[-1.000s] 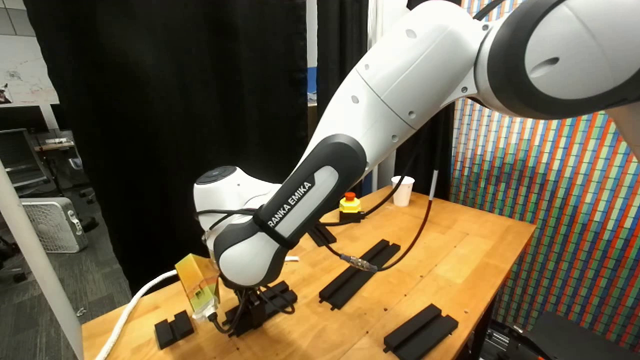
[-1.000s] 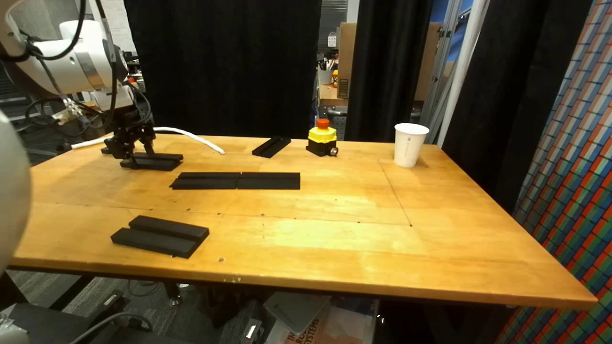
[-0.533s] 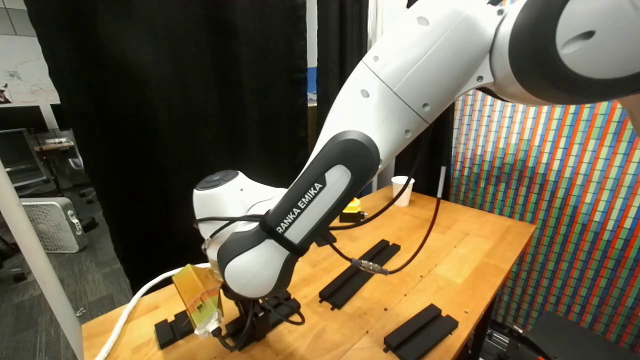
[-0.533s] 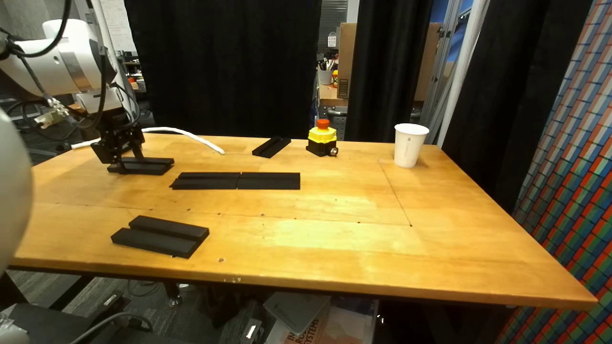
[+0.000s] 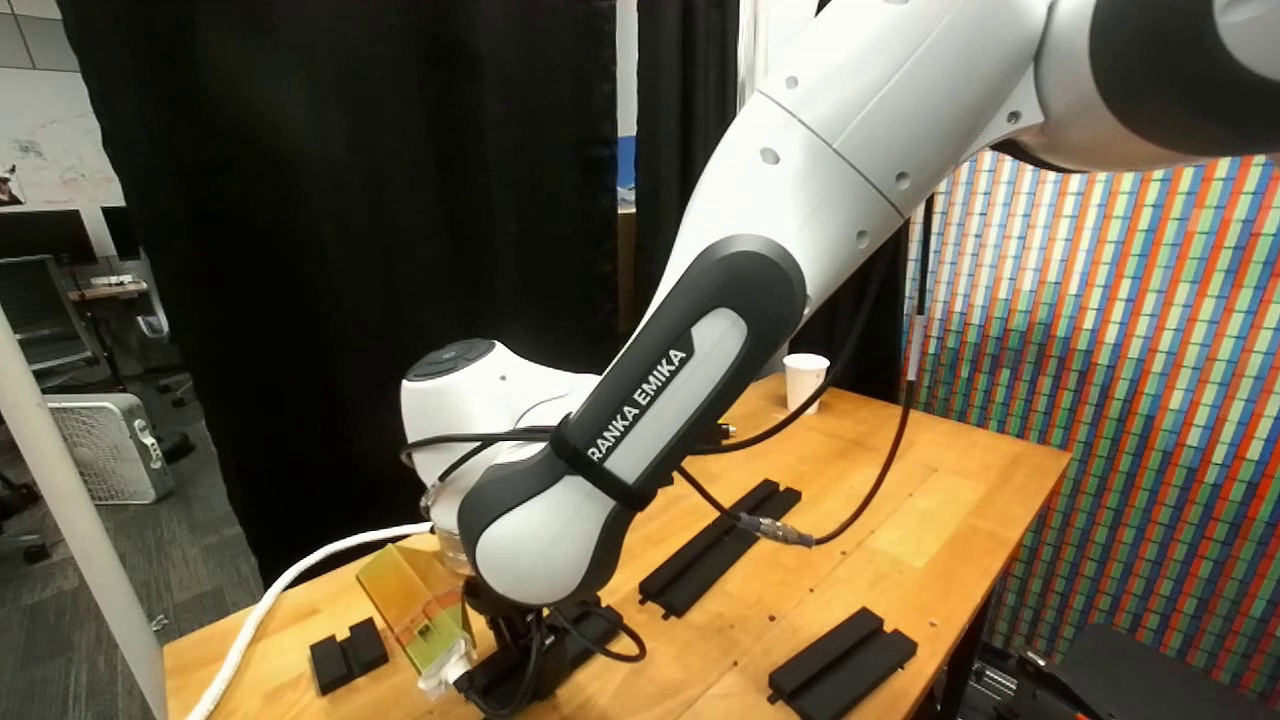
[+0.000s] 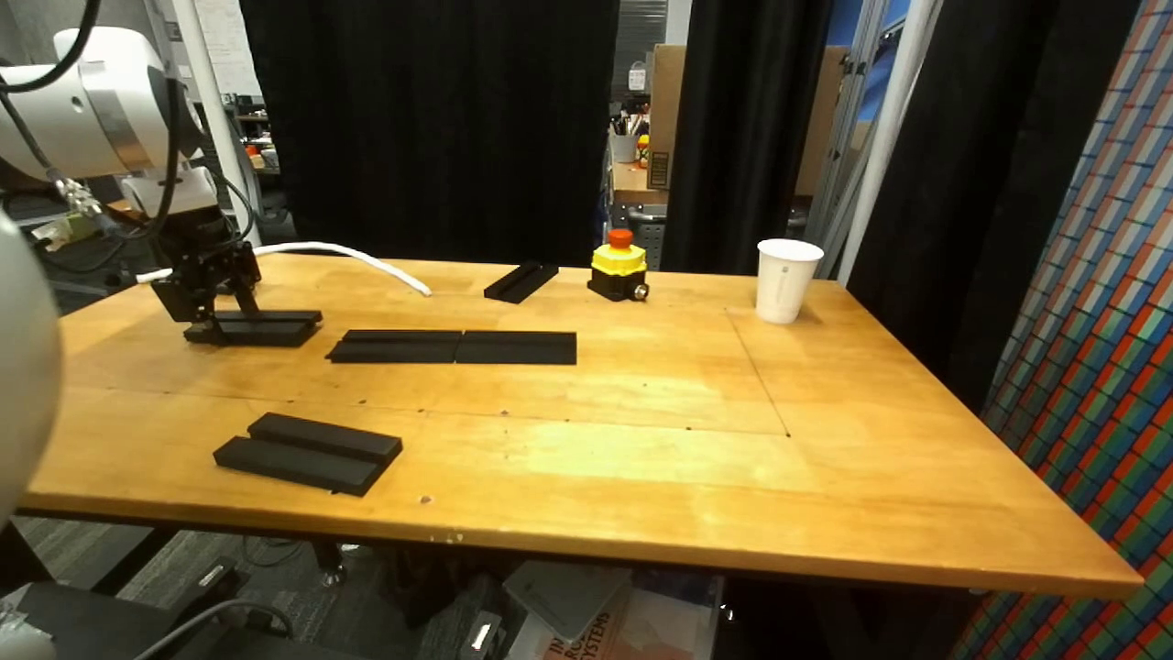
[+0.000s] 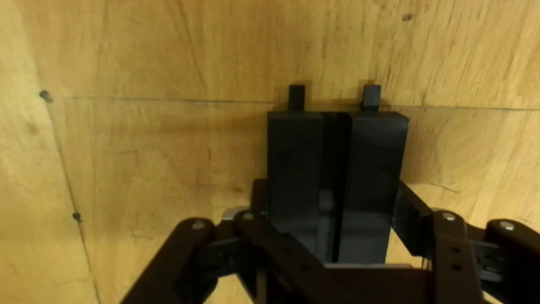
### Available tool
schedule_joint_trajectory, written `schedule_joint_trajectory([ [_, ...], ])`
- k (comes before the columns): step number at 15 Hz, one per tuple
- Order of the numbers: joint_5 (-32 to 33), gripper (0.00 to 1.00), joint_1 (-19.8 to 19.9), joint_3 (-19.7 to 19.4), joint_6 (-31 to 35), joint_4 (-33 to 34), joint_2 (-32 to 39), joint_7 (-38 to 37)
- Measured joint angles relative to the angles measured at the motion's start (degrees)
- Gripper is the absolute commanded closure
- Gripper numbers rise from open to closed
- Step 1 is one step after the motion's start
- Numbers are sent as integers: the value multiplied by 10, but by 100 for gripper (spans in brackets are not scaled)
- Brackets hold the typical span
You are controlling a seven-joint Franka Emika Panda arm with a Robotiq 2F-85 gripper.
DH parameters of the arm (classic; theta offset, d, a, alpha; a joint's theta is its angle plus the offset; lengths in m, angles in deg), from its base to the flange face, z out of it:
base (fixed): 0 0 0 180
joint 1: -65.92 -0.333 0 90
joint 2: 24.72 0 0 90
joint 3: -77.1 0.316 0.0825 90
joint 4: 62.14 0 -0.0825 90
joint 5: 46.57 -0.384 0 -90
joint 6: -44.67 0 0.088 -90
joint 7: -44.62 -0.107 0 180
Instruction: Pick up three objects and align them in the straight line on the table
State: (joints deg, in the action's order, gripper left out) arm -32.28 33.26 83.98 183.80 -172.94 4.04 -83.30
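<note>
My gripper (image 6: 231,316) is shut around the sides of a shorter black grooved bar (image 6: 279,328). In the wrist view the fingers (image 7: 331,202) press on both long sides of this bar (image 7: 295,160), and two small pegs stick out of its far end. The bar is level, at or just above the table (image 6: 641,477); I cannot tell if it touches. A long black bar (image 6: 513,348) with a seam across its middle lies beyond the held bar's end; it also shows in an exterior view (image 5: 700,555). Another shorter bar (image 6: 520,282) lies at an angle near the back edge.
A wider black block (image 6: 307,452) lies near the front edge. A small stubby black block (image 5: 347,657) lies near the gripper. A yellow emergency stop (image 6: 619,266), a white cup (image 6: 786,282) and a white cable (image 6: 357,261) are toward the back.
My gripper has moved away from the black curtain, carrying the held bar with it, so that bar is closer to line with the long bar. The other black pieces have not moved.
</note>
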Motion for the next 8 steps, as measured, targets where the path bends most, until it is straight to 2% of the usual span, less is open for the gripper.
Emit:
schedule_joint_trajectory([
  [8,-5,55,27,17,-1,-60,-56,25],
])
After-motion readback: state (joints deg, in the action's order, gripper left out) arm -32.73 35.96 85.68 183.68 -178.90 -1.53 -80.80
